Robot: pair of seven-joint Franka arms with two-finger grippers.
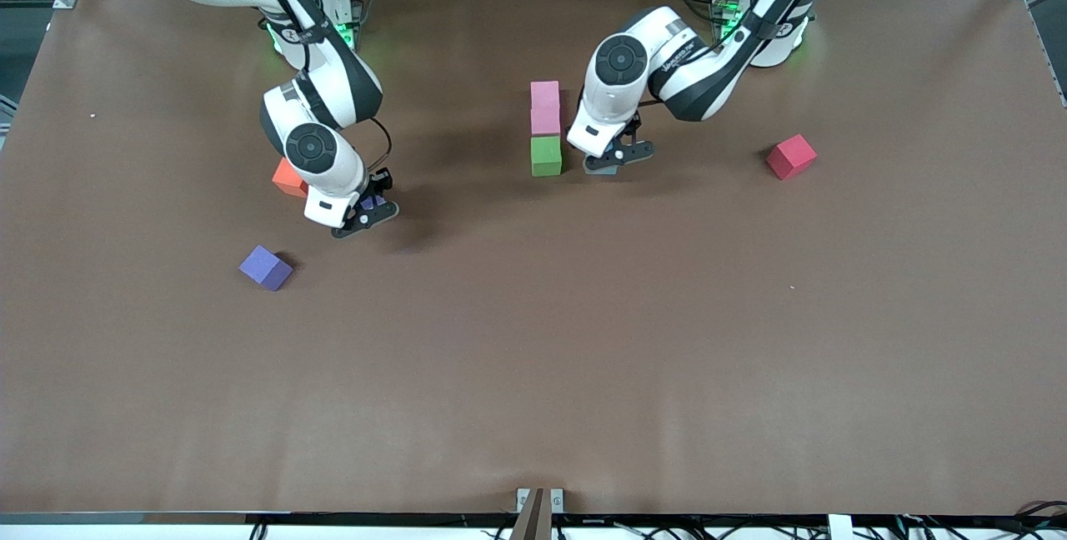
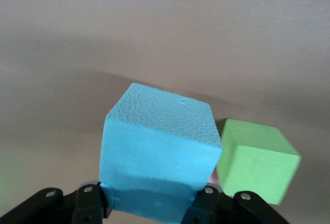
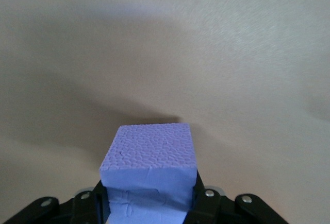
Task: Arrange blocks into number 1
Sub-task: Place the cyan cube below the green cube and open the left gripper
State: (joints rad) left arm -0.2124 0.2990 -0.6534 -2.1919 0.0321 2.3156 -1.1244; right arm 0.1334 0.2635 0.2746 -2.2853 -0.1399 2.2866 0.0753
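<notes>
Front view: two pink blocks and green block in column, frame centre-top; left claw just beside green.
Left wrist view: left claw pinching light blue block.
Right wrist view: right claw clamped on purple block.

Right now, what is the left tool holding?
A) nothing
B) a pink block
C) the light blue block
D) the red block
C: the left tool is shut on the light blue block, right beside the green block.
</notes>
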